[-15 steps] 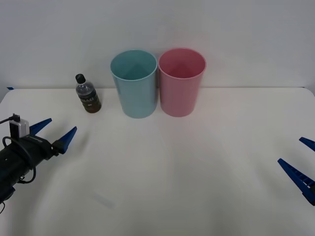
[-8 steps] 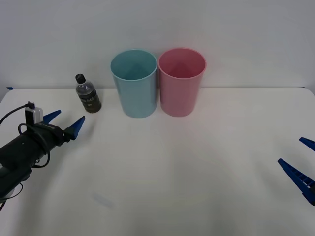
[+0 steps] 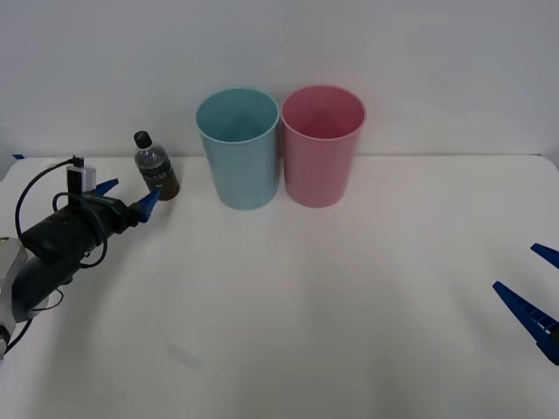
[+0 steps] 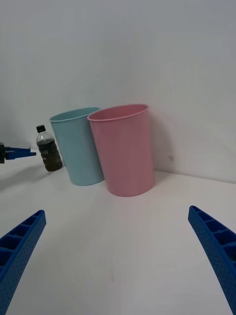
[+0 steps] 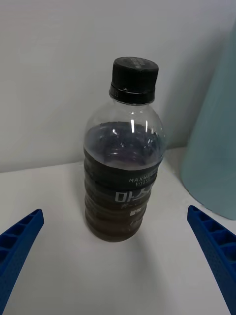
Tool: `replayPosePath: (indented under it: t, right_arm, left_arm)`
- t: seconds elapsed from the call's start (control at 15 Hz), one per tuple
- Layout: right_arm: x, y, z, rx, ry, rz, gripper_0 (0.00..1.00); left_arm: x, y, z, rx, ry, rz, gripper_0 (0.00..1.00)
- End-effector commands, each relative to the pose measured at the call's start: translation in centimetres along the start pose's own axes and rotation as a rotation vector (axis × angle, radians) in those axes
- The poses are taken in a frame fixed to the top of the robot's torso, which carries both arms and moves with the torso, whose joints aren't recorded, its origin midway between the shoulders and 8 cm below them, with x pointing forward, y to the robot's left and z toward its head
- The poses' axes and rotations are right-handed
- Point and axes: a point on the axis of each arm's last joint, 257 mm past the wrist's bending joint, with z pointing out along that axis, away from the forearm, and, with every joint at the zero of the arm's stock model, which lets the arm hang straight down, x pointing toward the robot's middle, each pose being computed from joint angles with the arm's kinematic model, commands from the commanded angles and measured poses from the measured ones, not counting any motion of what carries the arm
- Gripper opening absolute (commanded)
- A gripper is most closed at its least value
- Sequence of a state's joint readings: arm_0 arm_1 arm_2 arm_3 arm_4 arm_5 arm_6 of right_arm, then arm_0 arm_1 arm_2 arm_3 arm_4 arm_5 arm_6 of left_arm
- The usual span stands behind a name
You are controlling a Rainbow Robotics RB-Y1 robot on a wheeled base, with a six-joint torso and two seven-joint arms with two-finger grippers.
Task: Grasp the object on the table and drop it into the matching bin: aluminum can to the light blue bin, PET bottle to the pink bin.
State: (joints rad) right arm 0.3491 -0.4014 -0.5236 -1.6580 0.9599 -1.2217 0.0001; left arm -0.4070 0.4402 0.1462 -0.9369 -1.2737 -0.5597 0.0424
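Left claw (image 3: pixel 127 198) spread wide, tips level with the lower half of the bottle (image 3: pixel 155 166), just short of it, not touching. In the left wrist view the bottle (image 5: pixel 123 157) stands centred between the two blue fingers (image 5: pixel 19 241), gap on both sides. Bottle upright on the bench (image 3: pixel 306 297), near the far edge, toward the far-left corner: black cap, dark label, brown liquid. Light blue bin (image 3: pixel 238 148) just beside it, toward the middle of the far edge; pink bin (image 3: pixel 322 145) next in line, rims touching or nearly so, both upright. Right claw (image 3: pixel 534 292) at the right edge of the bench near the front, fingers apart, holding nothing, well apart from the bins.
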Motion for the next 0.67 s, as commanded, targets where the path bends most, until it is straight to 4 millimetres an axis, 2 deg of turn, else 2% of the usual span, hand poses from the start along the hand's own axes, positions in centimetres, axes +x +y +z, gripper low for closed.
replayPosePath:
  t: [0.07,0.67]
  right_arm:
    - [0.0,0.0,0.0,0.0,0.0,0.0,1.0]
    - [0.0,0.0,0.0,0.0,0.0,0.0,1.0]
  left_arm:
    - [-0.6,0.5,1.4,-0.024,0.005,-0.006,1.0]
    - [-2.6,0.6,6.0,-0.074,0.047,0.0,1.0]
